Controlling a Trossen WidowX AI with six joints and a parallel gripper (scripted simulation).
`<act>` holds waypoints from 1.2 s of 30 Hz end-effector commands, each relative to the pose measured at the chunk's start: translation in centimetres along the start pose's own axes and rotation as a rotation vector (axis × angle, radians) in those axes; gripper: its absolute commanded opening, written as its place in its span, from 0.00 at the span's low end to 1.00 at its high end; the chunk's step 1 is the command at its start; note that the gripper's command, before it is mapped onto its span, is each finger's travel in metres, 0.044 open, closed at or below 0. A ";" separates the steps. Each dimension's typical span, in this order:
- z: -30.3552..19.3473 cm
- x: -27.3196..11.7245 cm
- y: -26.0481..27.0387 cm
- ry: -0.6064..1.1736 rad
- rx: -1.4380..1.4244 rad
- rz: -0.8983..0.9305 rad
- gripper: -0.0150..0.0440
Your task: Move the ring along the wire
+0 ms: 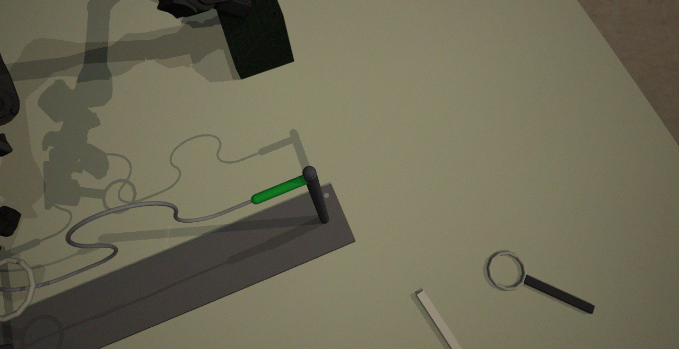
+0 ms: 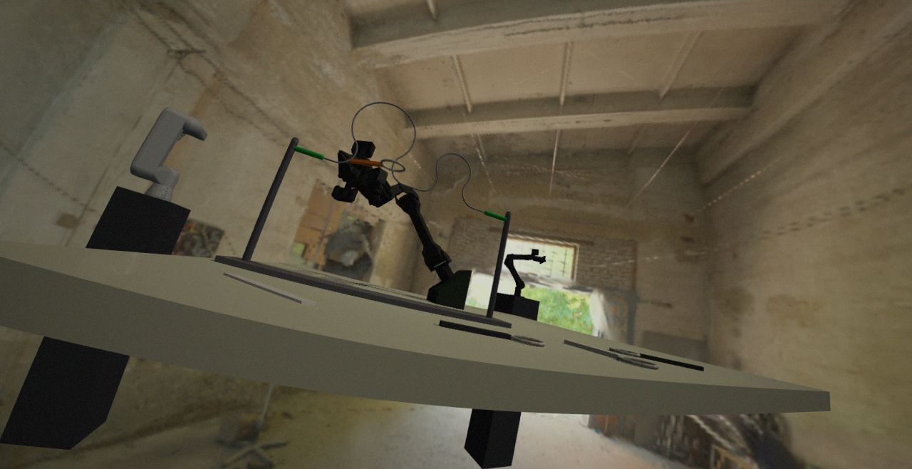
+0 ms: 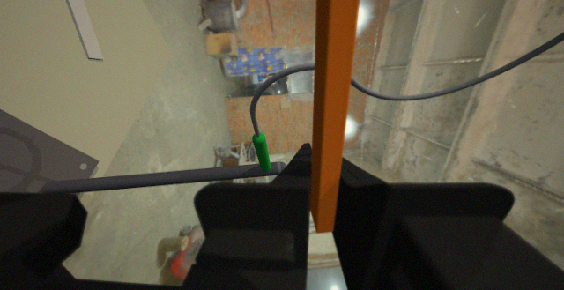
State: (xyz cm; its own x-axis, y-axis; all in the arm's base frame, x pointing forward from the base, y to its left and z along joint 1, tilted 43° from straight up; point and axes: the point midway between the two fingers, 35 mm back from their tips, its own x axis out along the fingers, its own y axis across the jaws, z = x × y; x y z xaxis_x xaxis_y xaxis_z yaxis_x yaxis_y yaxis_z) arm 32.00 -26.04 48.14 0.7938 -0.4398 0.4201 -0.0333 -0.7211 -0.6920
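My gripper (image 2: 350,161) (image 3: 311,149) is shut on the orange handle (image 2: 368,162) (image 3: 335,105). The ring (image 1: 32,284) (image 2: 403,167) is at the handle's far end, beside the lower right of the wire's large loop; the wire appears to pass through it. The ring is out of the wrist view, and its gap to the wire is unclear. The thin grey wire (image 1: 208,217) (image 2: 470,179) (image 3: 397,98) winds between two posts. One post (image 1: 316,199) (image 2: 500,265) has a green part (image 1: 280,190) (image 2: 494,214). The other post (image 2: 271,201) has its own green part (image 2: 309,152). The gripper is left of the ring in the exterior view.
The posts stand on a dark base (image 1: 227,261) (image 2: 357,292). A loose ring tool with a dark handle (image 1: 560,294) and a pale stick (image 1: 436,318) lie on the table. My arm's base block (image 1: 266,38) (image 2: 449,291) stands behind. Other arms stand in the background.
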 end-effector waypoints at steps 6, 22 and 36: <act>0.3 -0.7 3.6 0.028 0.198 0.115 0.00; 2.6 -2.7 9.1 0.073 0.542 0.315 0.00; 6.1 -5.1 12.6 0.112 0.841 0.488 0.00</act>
State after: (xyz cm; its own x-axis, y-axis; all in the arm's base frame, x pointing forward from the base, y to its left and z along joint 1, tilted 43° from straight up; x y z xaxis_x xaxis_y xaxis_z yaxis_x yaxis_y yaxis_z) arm 31.18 -30.05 34.77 0.7440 -0.6672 0.0347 0.1164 0.0783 -0.9901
